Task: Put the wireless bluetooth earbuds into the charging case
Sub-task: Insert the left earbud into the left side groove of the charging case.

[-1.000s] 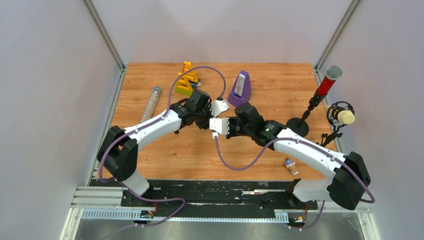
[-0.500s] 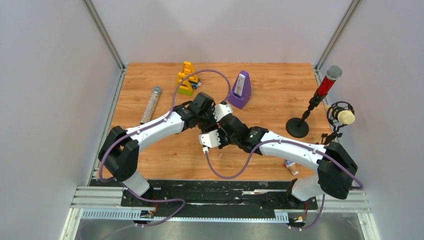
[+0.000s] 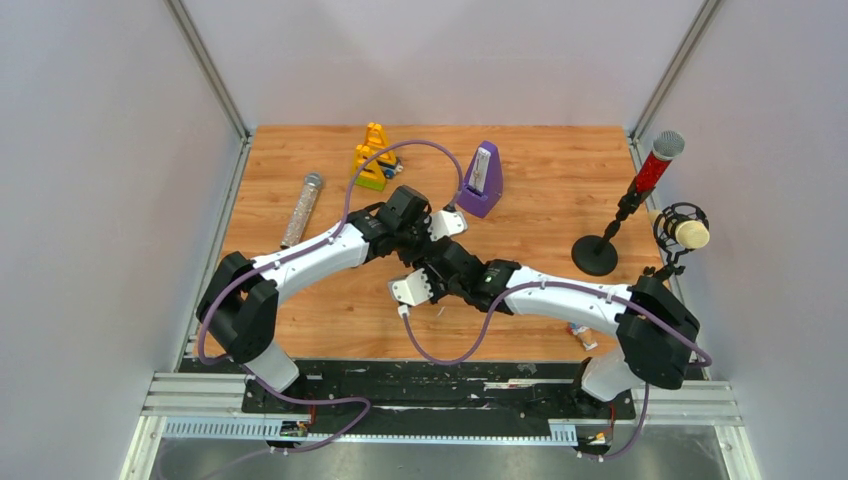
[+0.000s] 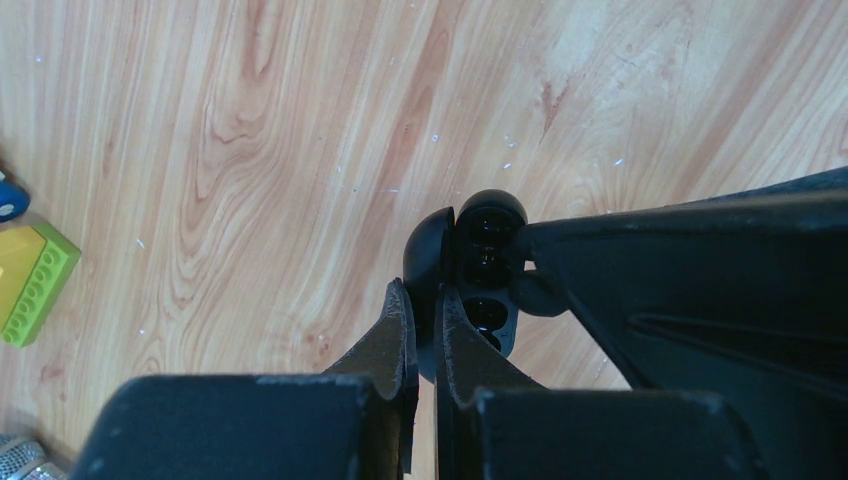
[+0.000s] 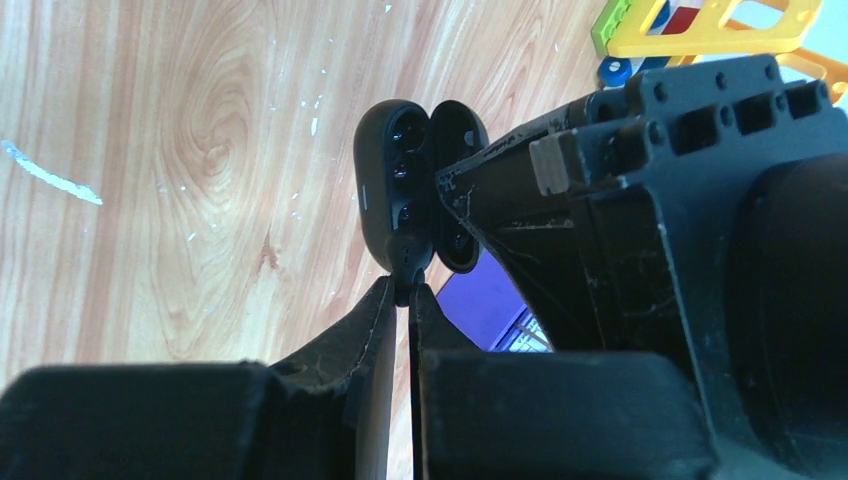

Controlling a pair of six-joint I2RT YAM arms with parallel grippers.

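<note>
The charging case [image 4: 432, 248] is a glossy black oval, hinged open, with its sockets [image 4: 488, 262] showing. My left gripper [image 4: 428, 300] is shut on its edge and holds it above the wooden table. In the right wrist view the open case [image 5: 392, 185] stands just above my right gripper [image 5: 402, 288]. That gripper is shut on a tiny black rounded earbud [image 5: 407, 262] touching the case's lower end. I cannot tell whether the other earbud sits in a socket. In the top view the left gripper [image 3: 420, 238] and right gripper [image 3: 435, 258] meet mid-table and hide the case.
A purple metronome [image 3: 481, 180] stands just behind the grippers. Yellow and green toy blocks [image 3: 373, 157] and a glitter tube [image 3: 302, 208] lie at the back left. Two microphones on stands [image 3: 640, 190] are at the right edge. A small toy figure [image 3: 580, 332] lies front right.
My right arm has swung left and toward the near edge, bringing its gripper up against the case. My left gripper has shifted slightly right and still holds the case.
</note>
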